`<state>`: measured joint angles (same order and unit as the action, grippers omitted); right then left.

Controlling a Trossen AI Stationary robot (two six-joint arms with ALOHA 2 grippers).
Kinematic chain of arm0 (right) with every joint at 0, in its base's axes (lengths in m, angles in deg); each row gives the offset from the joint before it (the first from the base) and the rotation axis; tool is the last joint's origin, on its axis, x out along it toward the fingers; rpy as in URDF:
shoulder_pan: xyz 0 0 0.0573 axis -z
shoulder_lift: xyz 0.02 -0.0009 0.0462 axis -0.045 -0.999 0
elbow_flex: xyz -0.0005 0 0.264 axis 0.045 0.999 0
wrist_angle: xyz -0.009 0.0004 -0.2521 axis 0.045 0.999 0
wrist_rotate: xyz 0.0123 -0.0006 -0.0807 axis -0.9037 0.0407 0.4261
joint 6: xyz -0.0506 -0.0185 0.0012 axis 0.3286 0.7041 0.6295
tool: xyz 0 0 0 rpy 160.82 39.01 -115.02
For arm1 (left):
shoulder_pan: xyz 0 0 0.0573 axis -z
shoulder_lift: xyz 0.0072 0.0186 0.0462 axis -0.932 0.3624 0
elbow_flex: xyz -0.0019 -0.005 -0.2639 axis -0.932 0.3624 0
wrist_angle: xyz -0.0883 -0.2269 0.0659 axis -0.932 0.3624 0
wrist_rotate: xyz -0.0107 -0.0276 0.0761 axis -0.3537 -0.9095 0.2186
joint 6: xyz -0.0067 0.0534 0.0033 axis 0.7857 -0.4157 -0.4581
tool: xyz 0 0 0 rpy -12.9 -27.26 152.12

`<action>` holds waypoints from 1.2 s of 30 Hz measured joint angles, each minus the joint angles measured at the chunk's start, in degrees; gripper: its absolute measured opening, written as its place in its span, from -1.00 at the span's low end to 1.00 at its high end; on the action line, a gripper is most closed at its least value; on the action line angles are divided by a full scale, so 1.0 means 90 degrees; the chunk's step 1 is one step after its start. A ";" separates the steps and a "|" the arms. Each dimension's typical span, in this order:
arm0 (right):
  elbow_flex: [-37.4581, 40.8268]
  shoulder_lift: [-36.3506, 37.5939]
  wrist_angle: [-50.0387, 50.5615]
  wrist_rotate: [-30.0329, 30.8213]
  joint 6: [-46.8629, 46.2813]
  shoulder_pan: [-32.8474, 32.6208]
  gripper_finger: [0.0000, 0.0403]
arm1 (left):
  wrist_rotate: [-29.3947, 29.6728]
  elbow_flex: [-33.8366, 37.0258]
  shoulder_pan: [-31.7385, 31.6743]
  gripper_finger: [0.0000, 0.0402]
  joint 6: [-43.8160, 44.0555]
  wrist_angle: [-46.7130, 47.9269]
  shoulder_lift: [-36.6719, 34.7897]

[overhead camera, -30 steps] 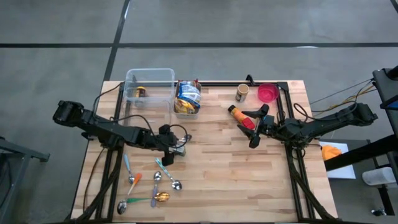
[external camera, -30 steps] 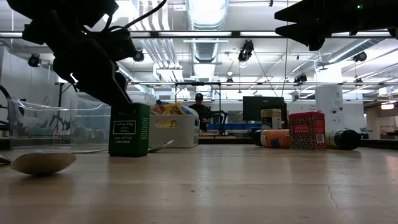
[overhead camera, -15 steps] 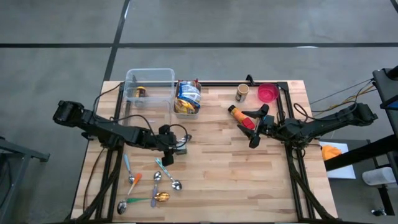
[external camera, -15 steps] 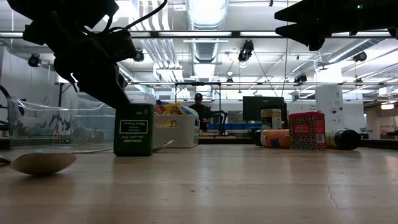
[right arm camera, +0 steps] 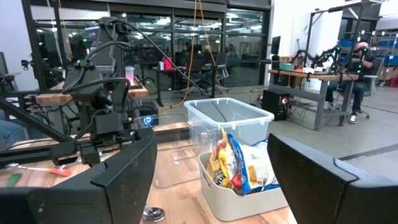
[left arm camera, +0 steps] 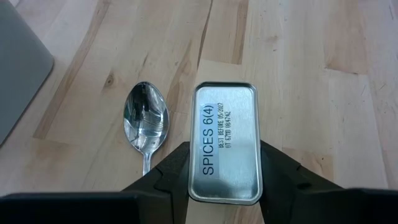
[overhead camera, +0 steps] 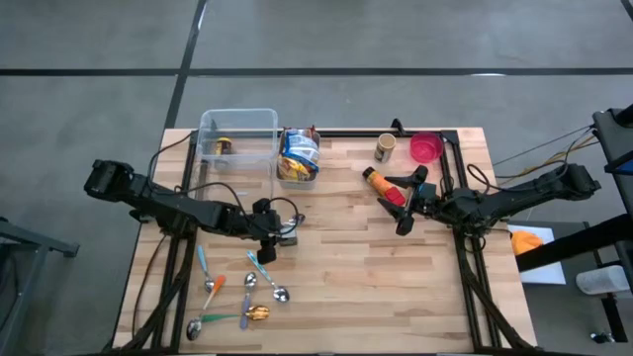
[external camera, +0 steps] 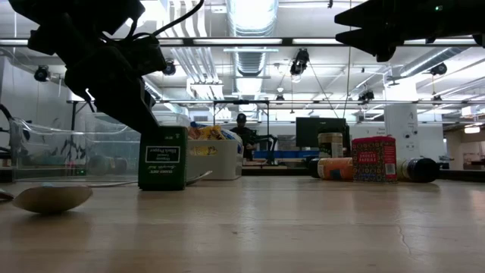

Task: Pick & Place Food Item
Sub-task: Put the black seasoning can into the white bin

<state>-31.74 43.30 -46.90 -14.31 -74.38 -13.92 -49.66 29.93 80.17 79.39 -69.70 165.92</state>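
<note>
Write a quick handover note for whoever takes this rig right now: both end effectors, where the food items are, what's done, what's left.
Left end effector: shut on the green rectangular spice tin with a silver lid, which stands on the wooden table beside a silver metal spoon.
Right end effector: open, empty, hovering near the orange bottle.
Done: tin gripped.
Left: lift and place it; destination unclear. The clear plastic bin and white snack basket sit at the table's far edge.

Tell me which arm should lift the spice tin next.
Left. The left gripper already has its jaws closed on the spice tin, which stands on the table. The right gripper hangs open on the table's far side, near the orange bottle.
</note>
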 joint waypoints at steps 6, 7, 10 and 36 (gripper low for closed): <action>0.0000 0.0000 0.0000 0.0000 0.0000 0.0000 0.51 | -0.0002 0.0000 0.0002 -0.30 -0.0004 -0.0002 0.0000; 0.0000 0.0000 0.0000 0.0000 0.0000 -0.0001 0.51 | -0.0002 0.0000 0.0004 -0.29 -0.0004 -0.0001 0.0000; 0.0000 0.0000 0.0000 0.0000 0.0000 0.0000 0.51 | -0.0002 0.0000 0.0005 -0.30 -0.0004 -0.0002 0.0000; 0.0000 0.0000 0.0000 0.0000 0.0000 -0.0002 0.51 | 0.0266 -0.1494 0.0005 -0.32 -0.0177 0.1581 -0.0005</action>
<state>-31.74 43.30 -46.90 -14.31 -74.38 -13.94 -47.27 16.48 80.21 77.80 -55.47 165.87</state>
